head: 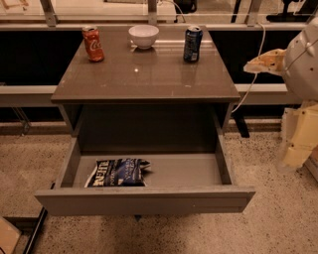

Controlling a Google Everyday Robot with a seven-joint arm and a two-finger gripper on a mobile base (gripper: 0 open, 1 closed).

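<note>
My gripper (262,62) hangs at the right edge of the camera view, beside the right side of the grey table (149,74) and a little above its top. It touches nothing. Nearest to it on the tabletop is a blue can (192,43), standing upright at the back right. A white bowl (143,35) sits at the back middle and a red can (93,43) at the back left. Below the top, the drawer (149,198) is pulled out, and a dark blue chip bag (118,172) lies flat in its left half.
My arm's pale body (300,99) fills the right edge. A white cable (251,82) hangs down past the table's right side. A rail with metal posts (49,12) runs behind the table. The floor is speckled; a dark frame (30,235) lies at bottom left.
</note>
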